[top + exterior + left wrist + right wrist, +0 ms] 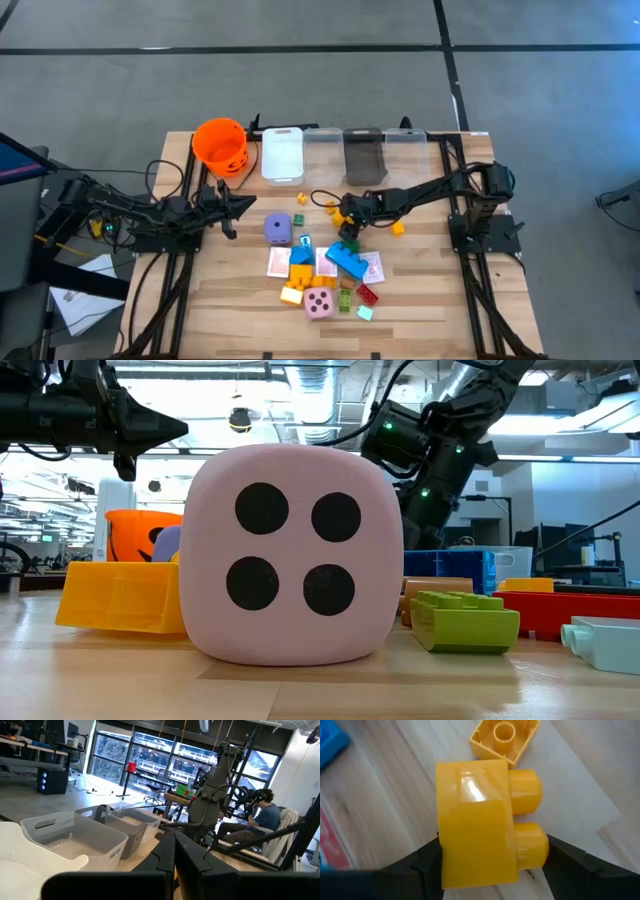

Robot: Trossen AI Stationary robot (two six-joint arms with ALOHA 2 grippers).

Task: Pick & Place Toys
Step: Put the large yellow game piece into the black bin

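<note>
Robotics lab: other arm rigs point(220, 795), desks, big windows point(145, 760) behind.

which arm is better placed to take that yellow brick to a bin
The right. Its gripper already has a finger on each side of the yellow brick on the table, near the bins. The left gripper is shut and empty, hovering beside the orange bucket, away from the bricks.

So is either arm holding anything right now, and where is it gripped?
The right gripper is closing on a yellow brick by its two flat sides. The left gripper holds nothing.
</note>
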